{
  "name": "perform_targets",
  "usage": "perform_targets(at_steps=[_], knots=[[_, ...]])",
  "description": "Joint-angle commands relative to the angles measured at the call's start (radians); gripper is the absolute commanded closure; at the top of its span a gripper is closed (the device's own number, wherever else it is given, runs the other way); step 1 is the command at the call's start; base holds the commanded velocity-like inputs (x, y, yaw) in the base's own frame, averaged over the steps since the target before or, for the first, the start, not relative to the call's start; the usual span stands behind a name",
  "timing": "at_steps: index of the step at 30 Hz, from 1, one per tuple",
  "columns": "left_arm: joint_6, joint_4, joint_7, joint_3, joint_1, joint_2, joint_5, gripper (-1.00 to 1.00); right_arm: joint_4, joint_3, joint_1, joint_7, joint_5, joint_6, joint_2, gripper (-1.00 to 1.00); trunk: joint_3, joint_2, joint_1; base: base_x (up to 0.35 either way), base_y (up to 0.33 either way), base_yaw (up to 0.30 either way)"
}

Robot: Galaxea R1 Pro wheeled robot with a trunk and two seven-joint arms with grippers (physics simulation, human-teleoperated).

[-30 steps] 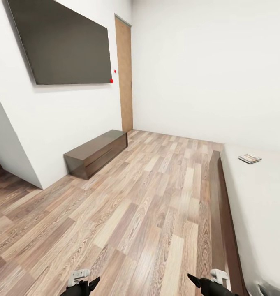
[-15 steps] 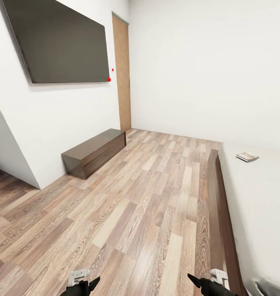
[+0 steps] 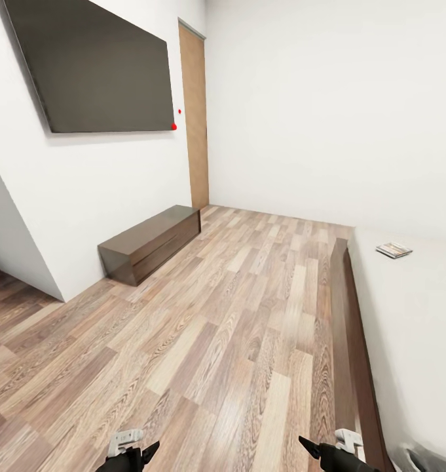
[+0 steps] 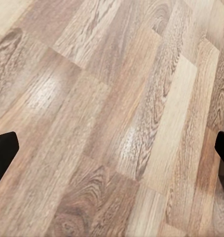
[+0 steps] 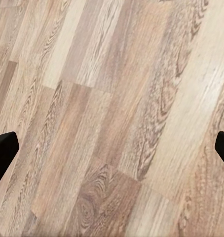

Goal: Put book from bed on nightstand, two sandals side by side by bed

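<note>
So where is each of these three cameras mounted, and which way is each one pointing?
Head view: on the robot's head, looking forward and down across the wood floor toward the bed, the book on it, a long low cabinet and a wall screen; the left gripper and right gripper peek in at the bottom edge.
Left wrist view: near the left gripper, facing the floor; dark fingertips at both side edges.
Right wrist view: near the right gripper, facing the floor; dark fingertips likewise.
Shared: both wrist views look at bare planks between widely spread fingertips.

White walls (image 3: 327, 111), plank floor (image 3: 216, 341), wall screen (image 3: 95, 65), low cabinet (image 3: 150, 242).
</note>
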Motion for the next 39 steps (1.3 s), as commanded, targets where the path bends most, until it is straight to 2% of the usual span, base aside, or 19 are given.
perform_targets(at_steps=[1,39], knots=[[-0.001,0.001,-0.005,0.008,-0.001,0.000,-0.002,-1.00,0.001,-0.001,-0.001,0.004,-0.003,-0.002,0.000,-1.00,-0.001,0.000,0.000,0.000,0.000,0.000],[0.001,0.001,-0.004,0.006,-0.001,0.000,-0.002,-1.00,0.001,-0.001,-0.001,0.003,-0.003,-0.002,0.000,-1.00,0.118,0.266,-0.146,0.000,0.000,0.000]])
